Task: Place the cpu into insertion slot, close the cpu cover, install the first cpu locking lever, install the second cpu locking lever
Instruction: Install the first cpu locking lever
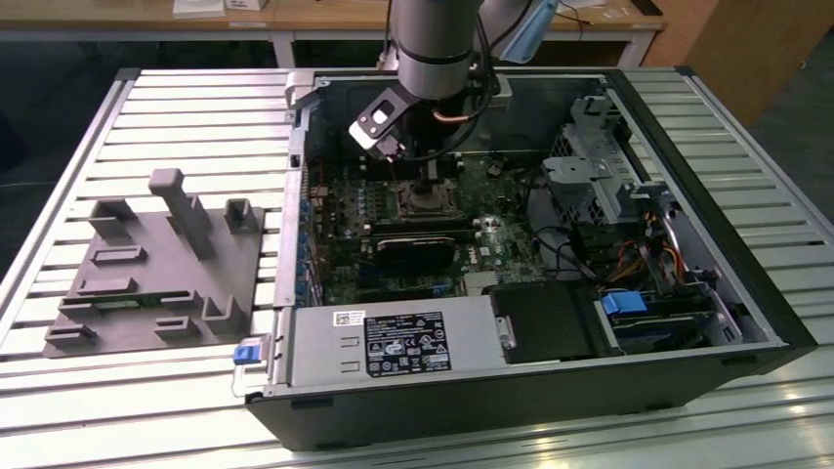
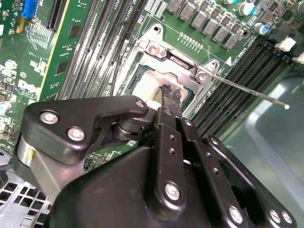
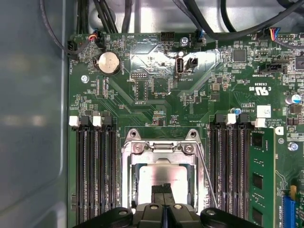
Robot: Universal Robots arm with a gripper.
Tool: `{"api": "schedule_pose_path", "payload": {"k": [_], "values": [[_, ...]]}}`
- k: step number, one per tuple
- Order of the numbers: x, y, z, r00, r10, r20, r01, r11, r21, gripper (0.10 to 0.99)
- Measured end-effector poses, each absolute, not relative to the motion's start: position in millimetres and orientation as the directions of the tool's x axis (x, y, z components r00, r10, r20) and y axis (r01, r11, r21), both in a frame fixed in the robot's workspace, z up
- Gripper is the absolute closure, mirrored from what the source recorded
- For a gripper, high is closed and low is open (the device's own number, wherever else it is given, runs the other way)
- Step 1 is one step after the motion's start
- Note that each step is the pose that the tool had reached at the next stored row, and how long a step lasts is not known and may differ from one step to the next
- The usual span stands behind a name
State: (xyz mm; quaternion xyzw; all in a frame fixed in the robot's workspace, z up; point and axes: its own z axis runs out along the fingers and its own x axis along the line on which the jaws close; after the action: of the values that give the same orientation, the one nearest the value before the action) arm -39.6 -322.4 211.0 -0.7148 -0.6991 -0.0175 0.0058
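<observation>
We see a black computer case (image 1: pixel 521 401) lying open on a slatted metal worktop (image 1: pixel 195 107), nearer the worktop's edge on the exterior view's right. A gray moulded fixture (image 1: pixel 144 283) sits on the worktop beside the case, towards the opposite edge. The arm (image 1: pixel 437 39) reaches down into the case, over the green circuit board (image 3: pixel 152 104).

The insertion slot (image 1: pixel 424 202) sits on that board, towards the case's far wall, with long black memory slots (image 3: pixel 92 166) running along both of its sides. The cpu (image 3: pixel 161 173) lies inside the slot with its pale silvery face upward. The cpu cover (image 3: pixel 195 173) appears to lie down around the cpu, which shows through its square window. We cannot tell whether the cover is pressed fully flat.

The hand (image 3: pixel 164 189) is closed, its two dark fingertips (image 2: pixel 172 95) drawn together with nothing between them. They sit over the edge of the cpu's face, and we cannot tell whether they touch it or stop just above.

One locking lever (image 2: pixel 247 92), a thin metal rod, sticks out free from a corner of the slot, angled up off the board and not latched.
</observation>
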Motion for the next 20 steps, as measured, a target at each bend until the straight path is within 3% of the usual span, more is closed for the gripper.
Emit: {"api": "schedule_pose_path", "payload": {"k": [20], "values": [[-39.5, -322.4, 255.8, 0.022, 0.999, 0.028, 1.000, -0.022, 0.016, 0.980]]}}
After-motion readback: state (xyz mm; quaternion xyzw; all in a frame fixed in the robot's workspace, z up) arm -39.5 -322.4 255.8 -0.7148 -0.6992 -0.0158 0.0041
